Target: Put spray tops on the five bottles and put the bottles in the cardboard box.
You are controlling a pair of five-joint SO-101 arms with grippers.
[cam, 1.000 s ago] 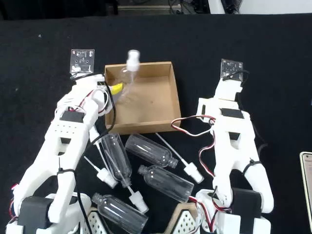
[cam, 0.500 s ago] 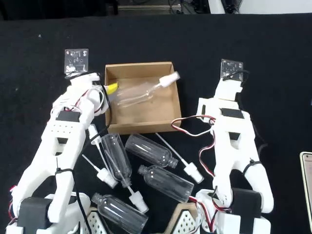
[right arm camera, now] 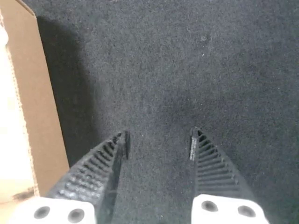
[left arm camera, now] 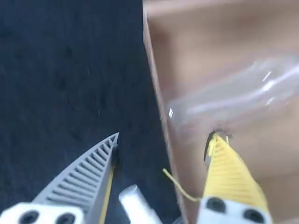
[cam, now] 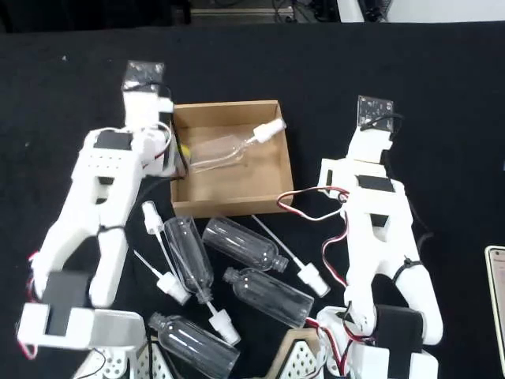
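A clear bottle (cam: 217,152) with a white spray top (cam: 268,132) lies on its side inside the cardboard box (cam: 225,105). My left gripper (left arm camera: 164,137) is open astride the box's left wall (left arm camera: 156,93), with the yellow finger inside beside the bottle's (left arm camera: 233,93) base and the grey finger outside. It holds nothing. My right gripper (right arm camera: 159,134) is open over bare black cloth, to the right of the box (right arm camera: 28,93). Several uncapped bottles (cam: 241,243) and loose spray tops (cam: 170,283) lie in front of the box.
The right arm (cam: 371,205) stands right of the box. Its red and white cable (cam: 312,207) loops near the box's front right corner. A flat pale object (cam: 497,292) sits at the table's right edge. Black cloth (cam: 355,63) covers the table.
The bottle was upright over the box, then tipped and came to lie flat inside it. My left gripper has stayed open at the box's left wall. The right arm kept still.
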